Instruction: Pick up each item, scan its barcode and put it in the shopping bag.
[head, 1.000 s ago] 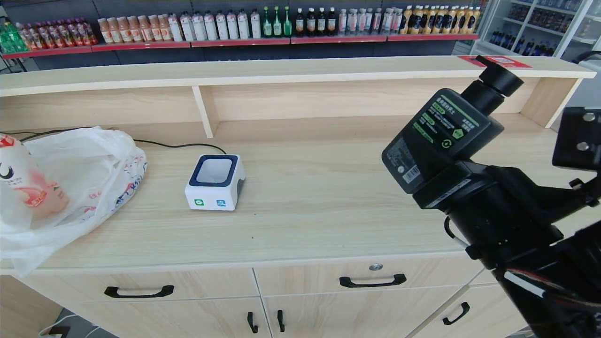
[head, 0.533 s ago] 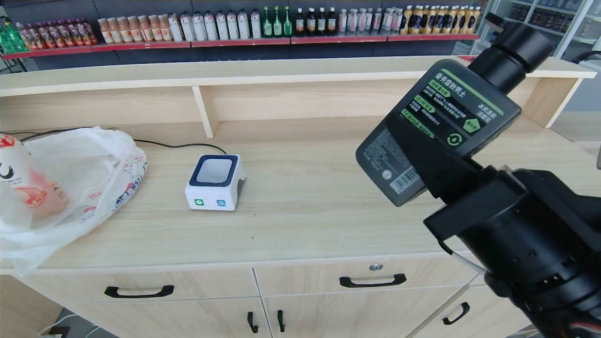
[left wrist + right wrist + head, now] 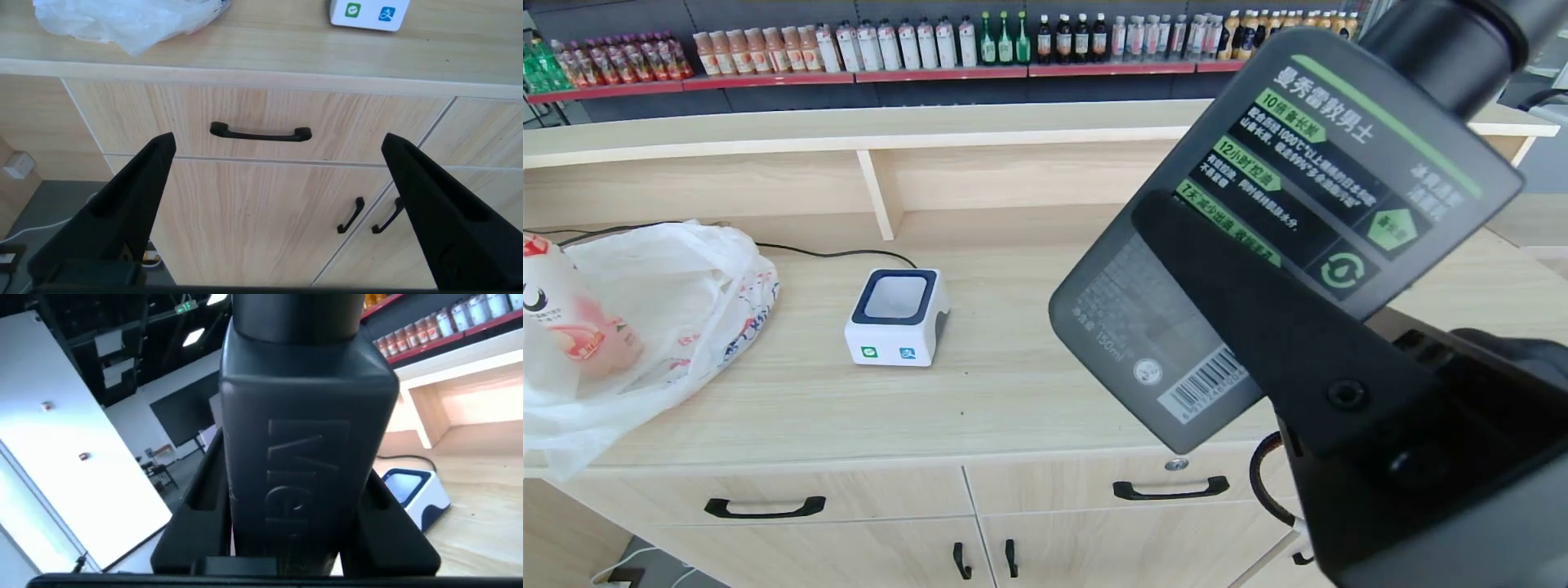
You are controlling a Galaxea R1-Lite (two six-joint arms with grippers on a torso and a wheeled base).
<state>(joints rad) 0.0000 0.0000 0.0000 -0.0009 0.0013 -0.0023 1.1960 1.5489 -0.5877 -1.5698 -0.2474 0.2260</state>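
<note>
Far left on the bench (image 3: 1045, 384): a white shopping bag (image 3: 686, 310), slumped and crumpled. Holds a pink drinks bottle (image 3: 568, 318) in its folds, tilted, its lower part veiled by the thin plastic.

Behind the bag, a black cable (image 3: 833, 253) along the bench toward the back of the scanner.

Lower down, in front of the cabinet and below the bench edge: the left hand (image 3: 278, 143). Spread wide, gripping nothing. Faces a drawer front with a black drawer handle (image 3: 237, 131), with the bag up to one side and the scanner up to the other.

Next to the right, the scanner (image 3: 898, 318): a small white box with a dark-framed window on top. Stands on the bench, well apart from the bag.

Farther right, clear above the bench: a dark grey bottle (image 3: 1282, 180) with a black pump cap (image 3: 1454, 41). Hangs tilted, cap up and to the right, base down and to the left. Shows green-striped labelling and, near the base, a white barcode (image 3: 1205, 384) on the face turned toward the head view. Sits well apart from the scanner, to its right and higher.

Pinched around its lower half by the right hand (image 3: 294, 514), one black finger (image 3: 1258, 327) lying across the labelled face, the other on the far side.

Along the back wall, a red shelf (image 3: 931, 73) lined with drinks.
</note>
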